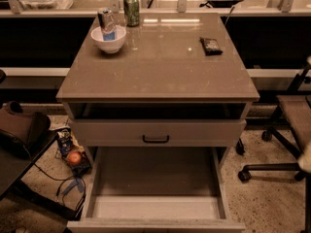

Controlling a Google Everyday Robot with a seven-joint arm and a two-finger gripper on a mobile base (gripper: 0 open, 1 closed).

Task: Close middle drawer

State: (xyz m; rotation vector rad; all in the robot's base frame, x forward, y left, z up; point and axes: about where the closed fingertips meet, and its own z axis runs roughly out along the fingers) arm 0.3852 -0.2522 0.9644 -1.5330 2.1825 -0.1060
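Note:
The middle drawer [155, 198] is pulled far out toward me at the bottom of the camera view. Its long shallow tray is empty and its low flat front [155, 225] lies at the lower edge; its handle is hidden. Above it the taller drawer front with the black handle [155, 139] is pushed in. My gripper is out of view. Only a pale bit of my arm [306, 163] shows at the right edge, well away from the drawer.
On the cabinet top [160, 67] stand a white bowl holding a can [109, 37], a green can [131, 9] and a dark packet [211, 45]. An office chair [286, 125] stands right. A dark bag [22, 130], cables and an orange ball [74, 158] lie left.

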